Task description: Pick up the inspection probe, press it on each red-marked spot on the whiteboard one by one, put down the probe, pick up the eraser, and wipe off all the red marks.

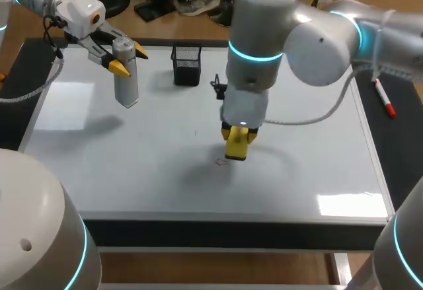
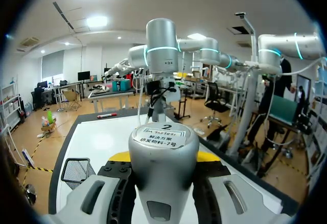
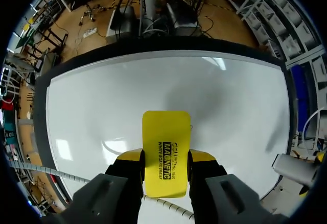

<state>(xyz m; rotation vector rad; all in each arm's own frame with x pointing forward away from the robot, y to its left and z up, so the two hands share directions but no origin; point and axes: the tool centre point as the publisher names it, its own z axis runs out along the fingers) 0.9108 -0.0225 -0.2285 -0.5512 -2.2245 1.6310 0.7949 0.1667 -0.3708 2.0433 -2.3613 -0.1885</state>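
Right gripper [image 1: 238,137] sits near the middle of the whiteboard [image 1: 132,171]. Its two yellow-tipped fingers are clamped on the sides of the yellow eraser [image 1: 236,148], which points down at the board. Whether the eraser touches the surface I cannot tell. A small red mark [image 1: 221,162] lies just beside the eraser, at its 7 o'clock. From the right wrist, the eraser juts out ahead from between the fingers, over bare white board. Left gripper [image 1: 130,60] hangs over the board's 10 o'clock corner, closed around the grey inspection probe [image 1: 126,85], which hangs upright, clear of the board. A black mesh holder [image 1: 186,64] stands at the board's far edge near 12 o'clock. A red marker [image 1: 385,98] lies off the board at 2 o'clock.
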